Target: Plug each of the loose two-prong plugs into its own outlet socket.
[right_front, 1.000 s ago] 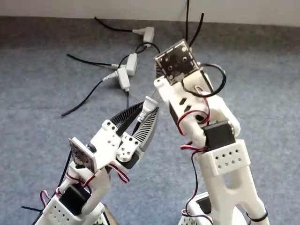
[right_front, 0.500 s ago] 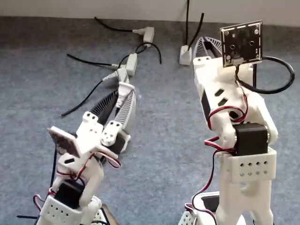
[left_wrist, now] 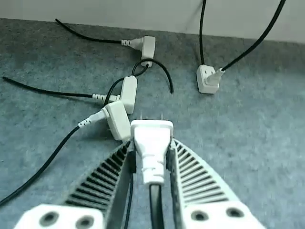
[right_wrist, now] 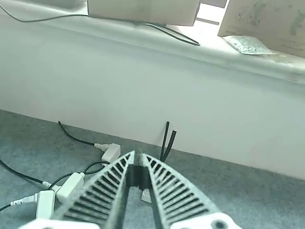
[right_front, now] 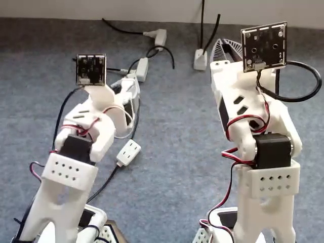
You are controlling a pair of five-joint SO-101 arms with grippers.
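Observation:
My left gripper (left_wrist: pixel 151 147) is shut on a white two-prong plug (left_wrist: pixel 151 134), prongs pointing away towards the cluster of white outlet sockets on the carpet. The closest socket (left_wrist: pixel 117 120) lies just ahead of the plug and to one side, with a second socket (left_wrist: pixel 128 88) and a third (left_wrist: pixel 148 46) farther off. Another socket (left_wrist: pixel 207 79) has a black-corded plug (left_wrist: pixel 220 72) in it. My right gripper (right_front: pixel 225 47) hangs raised and shut above that plugged socket (right_front: pixel 200 59), nothing between its fingers (right_wrist: pixel 164 186).
A white multi-slot socket block (right_front: pixel 128 151) on a black cord lies on the grey carpet (right_front: pixel 172 152) beside the left arm. Black cords trail across the back left. A pale wall (right_wrist: pixel 190 90) closes the far side.
The left arm has swung left and forward with the plug, up to the socket cluster, uncovering the socket block. The right arm moved up, forward and right a second ago, then held still.

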